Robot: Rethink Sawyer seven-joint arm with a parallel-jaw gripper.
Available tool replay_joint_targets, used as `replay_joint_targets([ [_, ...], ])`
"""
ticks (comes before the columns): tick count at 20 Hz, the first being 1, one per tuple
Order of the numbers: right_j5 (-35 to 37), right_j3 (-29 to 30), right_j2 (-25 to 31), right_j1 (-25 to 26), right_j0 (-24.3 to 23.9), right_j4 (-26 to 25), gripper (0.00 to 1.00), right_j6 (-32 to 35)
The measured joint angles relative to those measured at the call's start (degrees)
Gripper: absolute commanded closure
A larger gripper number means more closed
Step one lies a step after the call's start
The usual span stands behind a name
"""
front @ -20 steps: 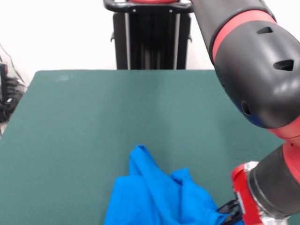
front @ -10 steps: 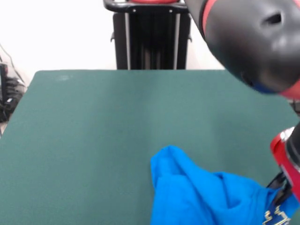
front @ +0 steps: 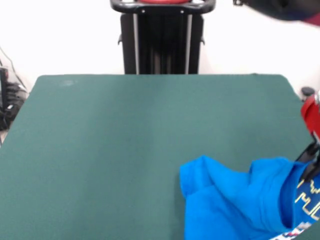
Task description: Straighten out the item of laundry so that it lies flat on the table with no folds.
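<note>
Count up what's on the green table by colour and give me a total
Bright blue crumpled T-shirt: 1
Red and black robot claw at the shirt's right edge: 1
Total: 2, both over the dark green felt-covered table.

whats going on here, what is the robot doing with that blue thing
A Sawyer arm is working on a bright blue T-shirt on the green table. The shirt is bunched in folds at the table's near right corner, not flat. Its right end is lifted toward the gripper at the picture's right edge, where part of the printed front shows. The gripper is shut on the cloth. The straightening is not done.
</note>
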Motion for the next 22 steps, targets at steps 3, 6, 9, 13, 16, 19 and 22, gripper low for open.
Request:
replay_joint_targets([
  [3,1.95,0.00,0.34,-0.93,-0.11,-0.11,1.00,0.00],
  [6,3.90,-0.01,1.40,-1.81,-0.37,-0.92,1.00,0.00],
  [9,6.18,-0.05,4.00,-2.69,-0.92,-4.10,1.00,0.00],
  [13,7.97,-0.17,9.32,-3.15,-2.18,-9.60,1.00,0.00],
  [16,8.30,-0.19,11.96,-3.19,-2.90,-11.67,1.00,0.00],
  [19,8.29,-0.08,12.94,-3.21,-3.89,-9.35,1.00,0.00],
  [22,7.82,2.80,11.02,-3.48,-5.75,-0.03,1.00,0.01],
])
